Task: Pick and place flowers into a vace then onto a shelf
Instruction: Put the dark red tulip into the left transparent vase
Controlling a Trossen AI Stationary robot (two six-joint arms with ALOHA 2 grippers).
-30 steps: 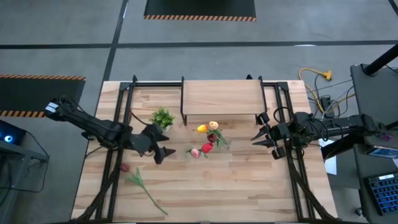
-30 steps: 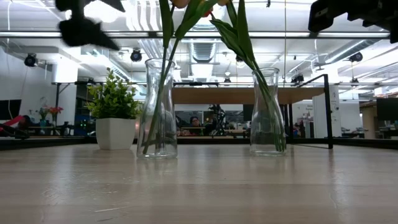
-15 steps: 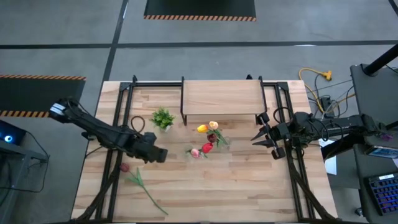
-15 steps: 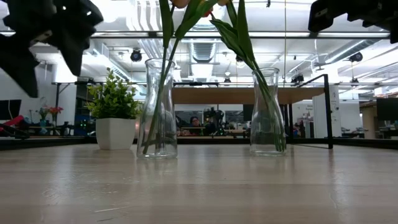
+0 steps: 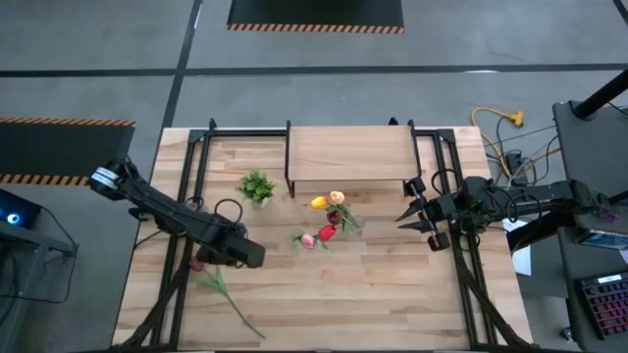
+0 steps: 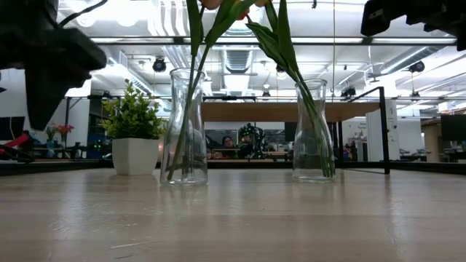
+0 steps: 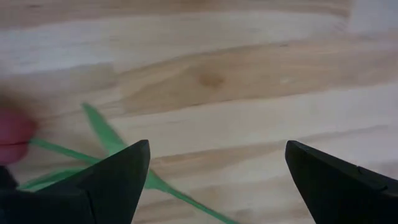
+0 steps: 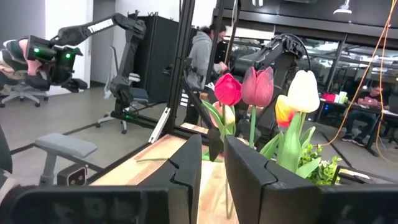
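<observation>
From where I sat, the shelf [image 5: 348, 154] was my landmark, standing at the far middle of the table [image 5: 392, 294]. Just in front of it stood two glass vases [image 6: 183, 127], holding tulips [image 5: 329, 218] in yellow, peach, red and pink. Left of the shelf's front corner sat a small potted plant [image 5: 257, 185]. I had the left gripper [image 5: 245, 255] well in front of the shelf and to its left, fingers spread wide and empty, directly above the wood beside a loose tulip [image 5: 218, 284] that lay flat, its reddish head [image 7: 13, 134] and green stem [image 7: 118, 155] showing past the fingers. The right gripper [image 5: 404, 216] waited off the shelf's right end, fingers nearly pressed together, holding nothing.
</observation>
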